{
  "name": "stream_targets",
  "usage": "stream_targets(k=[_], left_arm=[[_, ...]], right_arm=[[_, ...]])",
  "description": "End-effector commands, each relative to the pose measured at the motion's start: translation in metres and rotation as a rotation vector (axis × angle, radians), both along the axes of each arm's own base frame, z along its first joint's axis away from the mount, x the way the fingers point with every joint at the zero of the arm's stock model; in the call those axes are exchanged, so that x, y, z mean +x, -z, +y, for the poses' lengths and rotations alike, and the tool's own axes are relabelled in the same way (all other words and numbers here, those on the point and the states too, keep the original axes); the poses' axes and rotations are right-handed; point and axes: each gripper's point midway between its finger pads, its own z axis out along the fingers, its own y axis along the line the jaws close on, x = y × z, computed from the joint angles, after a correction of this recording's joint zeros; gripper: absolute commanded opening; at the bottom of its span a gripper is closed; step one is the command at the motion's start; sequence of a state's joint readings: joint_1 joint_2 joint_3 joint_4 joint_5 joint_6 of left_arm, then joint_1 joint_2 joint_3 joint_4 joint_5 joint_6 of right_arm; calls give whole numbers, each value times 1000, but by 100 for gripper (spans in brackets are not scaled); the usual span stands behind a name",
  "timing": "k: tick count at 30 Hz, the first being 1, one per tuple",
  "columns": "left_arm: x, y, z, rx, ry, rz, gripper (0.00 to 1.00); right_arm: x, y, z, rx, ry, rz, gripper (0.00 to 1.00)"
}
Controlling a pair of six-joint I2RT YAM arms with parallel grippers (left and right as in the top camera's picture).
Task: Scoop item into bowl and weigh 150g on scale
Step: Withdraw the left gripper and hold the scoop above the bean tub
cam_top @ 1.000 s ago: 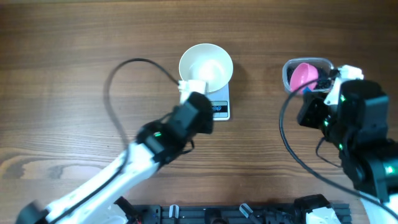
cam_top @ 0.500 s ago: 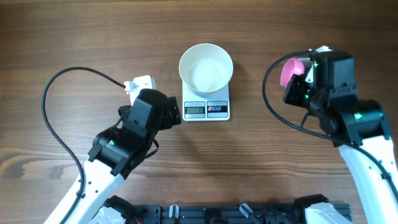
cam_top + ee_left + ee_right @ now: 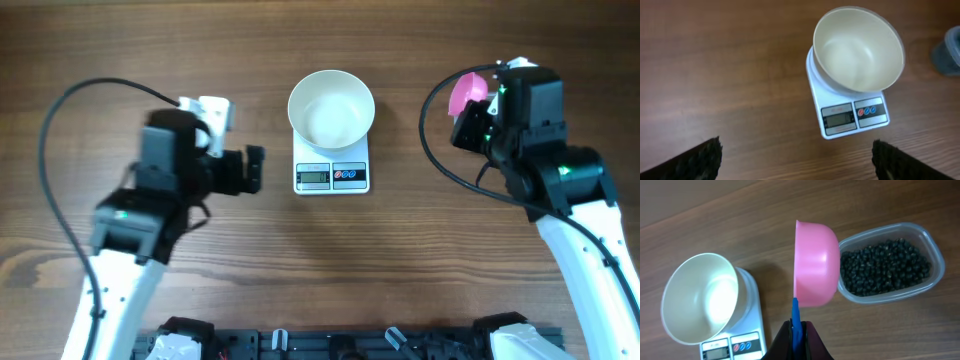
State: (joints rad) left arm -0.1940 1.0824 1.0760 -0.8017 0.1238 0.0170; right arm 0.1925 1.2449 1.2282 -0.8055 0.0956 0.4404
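1. Pink scoop [image 3: 815,265] in a tight pinch: the right gripper [image 3: 799,330] has its jaws closed together on the scoop's blue handle [image 3: 796,315], with the cup turned on its side and its rounded back towards the wrist camera. What lies inside it cannot be seen.
2. Just beside the scoop's cup, a clear plastic tub [image 3: 935,255] holds the item [image 3: 885,267], a dark heap of small round black pieces covering its floor.
3. On the scoop's other side, the bowl [image 3: 697,297] sits on the scale [image 3: 752,317], its white inner wall showing.
4. Across the table, the left gripper [image 3: 797,165] has its jaws spread wide, holding nothing; only the two black fingertips [image 3: 695,160] show at the lower corners of its wrist view.
5. Ahead of those open jaws and apart from them, the bowl and scale stand with the grey display and the small red and blue buttons on the near edge.
6. From overhead, the scale stands at the middle of the brown wooden table [image 3: 100,40], the left arm to one side, the right arm with the scoop to the other.
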Motion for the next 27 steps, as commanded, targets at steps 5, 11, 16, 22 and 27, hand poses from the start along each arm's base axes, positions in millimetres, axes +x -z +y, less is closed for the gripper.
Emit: stream_targets(k=[5, 11, 16, 22, 27], left_arm=[[-25, -40, -9, 79, 415, -61, 100], [-41, -43, 0, 117, 398, -13, 100], [-54, -53, -18, 39, 495, -33, 100], [-74, -79, -10, 144, 614, 0, 100], [-67, -81, -4, 199, 672, 84, 100]], right_arm=[[18, -5, -6, -35, 19, -42, 4], [20, -7, -5, -30, 16, -50, 4], [20, -7, -4, -29, 13, -50, 4], [17, -5, 2, -5, -19, -38, 4], [11, -1, 16, 1, -131, -10, 4]])
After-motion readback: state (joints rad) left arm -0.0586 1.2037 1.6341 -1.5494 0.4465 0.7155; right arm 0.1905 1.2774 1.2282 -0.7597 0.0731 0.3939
